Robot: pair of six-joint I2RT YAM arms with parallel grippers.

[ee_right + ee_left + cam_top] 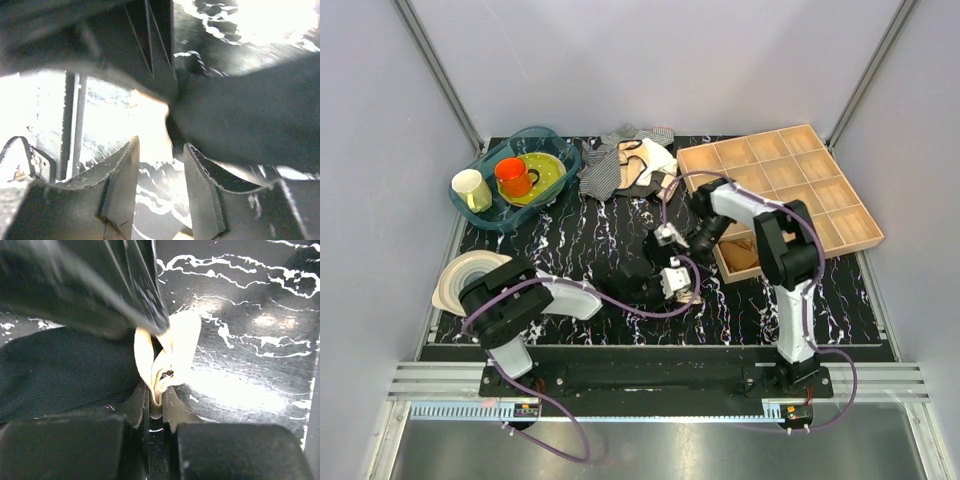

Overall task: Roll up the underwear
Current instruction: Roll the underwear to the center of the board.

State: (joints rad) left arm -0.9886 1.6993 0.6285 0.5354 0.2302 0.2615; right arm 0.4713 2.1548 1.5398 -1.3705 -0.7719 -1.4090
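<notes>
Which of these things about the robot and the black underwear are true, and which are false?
1. The left gripper is shut on the underwear, at its cream patch. True.
2. The striped cloth lies between the blue bin and the wooden tray. True.
3. The orange cup stands in the wooden tray. False: it stands in the blue bin.
4. The right gripper is shut tight. False: its jaws stand apart.
</notes>
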